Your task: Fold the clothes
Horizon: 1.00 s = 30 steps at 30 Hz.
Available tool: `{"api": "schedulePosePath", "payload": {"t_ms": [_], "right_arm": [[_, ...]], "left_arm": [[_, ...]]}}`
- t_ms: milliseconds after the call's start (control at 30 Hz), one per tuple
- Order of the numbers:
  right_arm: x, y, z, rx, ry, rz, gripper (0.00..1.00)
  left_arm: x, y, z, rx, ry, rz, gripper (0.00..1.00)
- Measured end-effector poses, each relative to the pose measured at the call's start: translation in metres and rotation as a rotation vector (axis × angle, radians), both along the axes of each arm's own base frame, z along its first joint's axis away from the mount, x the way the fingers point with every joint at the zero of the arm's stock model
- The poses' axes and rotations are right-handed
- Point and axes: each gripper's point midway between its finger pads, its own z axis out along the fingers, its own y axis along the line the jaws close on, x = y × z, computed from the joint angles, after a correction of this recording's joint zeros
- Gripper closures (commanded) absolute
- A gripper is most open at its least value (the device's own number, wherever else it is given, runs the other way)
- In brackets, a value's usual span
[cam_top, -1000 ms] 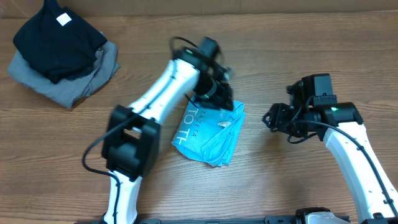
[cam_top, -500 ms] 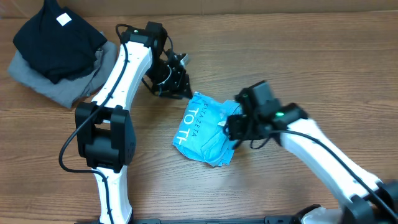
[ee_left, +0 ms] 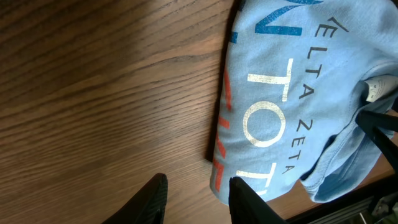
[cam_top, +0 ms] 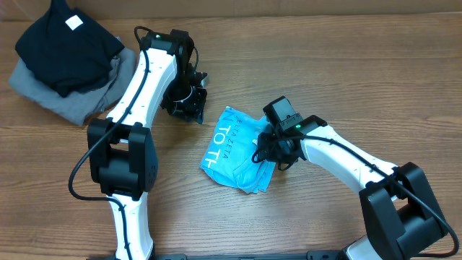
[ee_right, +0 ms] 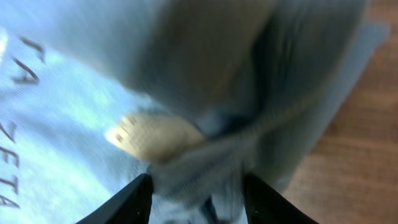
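Note:
The light sky-blue T-shirt [cam_top: 232,153] lies folded in a small bundle at mid-table, its white lettering facing up. It also shows in the left wrist view [ee_left: 292,93], and its fabric fills the right wrist view [ee_right: 81,143]. The small white neck tag [ee_right: 155,134] shows near the collar. My left gripper [cam_top: 189,108] is open and empty over bare wood, just back-left of the shirt; its fingers [ee_left: 198,202] sit beside the shirt's edge. My right gripper [cam_top: 268,153] is down on the shirt's right side, and its open fingers [ee_right: 196,202] straddle a bunched fold by the collar.
A black folded garment with a white tag [cam_top: 68,47] lies on a grey folded garment [cam_top: 86,101] at the back left corner. Bare wooden table [cam_top: 346,87] surrounds the shirt. The left arm's white link crosses the table between that pile and the shirt.
My left gripper has left the shirt and drawn back to the left. My right arm has swung in from the right and come down onto the shirt's right side.

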Motion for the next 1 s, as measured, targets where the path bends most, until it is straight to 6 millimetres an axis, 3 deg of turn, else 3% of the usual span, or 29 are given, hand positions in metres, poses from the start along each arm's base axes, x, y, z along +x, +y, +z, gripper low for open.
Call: {"api": "schedulePosePath", "payload": {"t_ms": [200,433,700,833,1000], "right_arm": [[0.002,0.001,0.012,0.034,-0.031,0.045,0.48],[-0.001,0.016,0.028,0.095,-0.052,0.085,0.50],[-0.031,0.043,0.029,0.118,-0.034,0.278,0.50],[-0.053,0.051,0.025,0.086,0.007,0.324,0.50],[-0.067,0.067,0.025,0.069,-0.010,0.372,0.49]], "left_arm": [[0.005,-0.002,-0.003,-0.006,-0.020,-0.001,0.65],[-0.011,-0.005,-0.020,-0.006,0.034,-0.012,0.66],[-0.023,-0.026,-0.039,-0.034,0.048,-0.055,0.67],[-0.029,-0.029,-0.043,-0.037,0.064,-0.062,0.67],[-0.029,-0.031,-0.043,-0.046,0.066,-0.061,0.67]]}}
